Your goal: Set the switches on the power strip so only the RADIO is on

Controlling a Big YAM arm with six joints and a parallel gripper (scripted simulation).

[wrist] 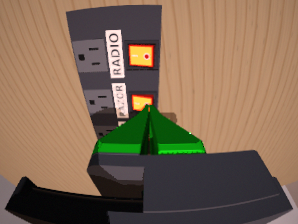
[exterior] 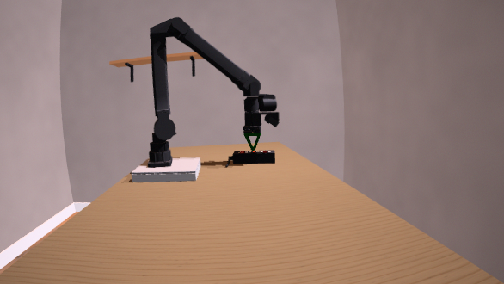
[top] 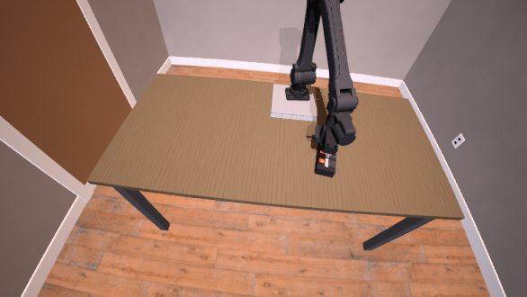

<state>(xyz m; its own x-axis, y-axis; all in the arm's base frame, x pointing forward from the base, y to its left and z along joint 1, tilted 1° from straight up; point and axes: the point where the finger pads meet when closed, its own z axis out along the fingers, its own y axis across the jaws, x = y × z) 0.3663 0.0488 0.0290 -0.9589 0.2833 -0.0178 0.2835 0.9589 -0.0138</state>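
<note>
Fingers of the pincer (wrist: 149,117) are pressed fully together with nothing between them, so that the two green tips form a single narrow wedge. Such a shape is judged to suit prodding a small rocker rather than grasping anything. The wedge is pointed straight down over the power strip (top: 326,163), which lies flat and the right way up on the desk (top: 216,148), a little in front of the pale base plate (top: 279,112) on which the arm is mounted.

In the wrist view the switch beside the RADIO label (wrist: 115,54) is seen lit orange (wrist: 141,55), and the next switch along (wrist: 141,102) is lit as well; the wedge tip is placed just at the near edge of this second one. It is therefore judged that this switch is the one being addressed, since only the radio's should remain on.

Whether the tip is already touching the switch or is a little above it cannot be told; in the side view the tip (exterior: 252,146) appears to meet the strip's top. The second label can be read as RAZOR. The rest of the strip, with any further switches, is hidden beneath the green fingers and the dark wrist body, so their states cannot be given.
</note>
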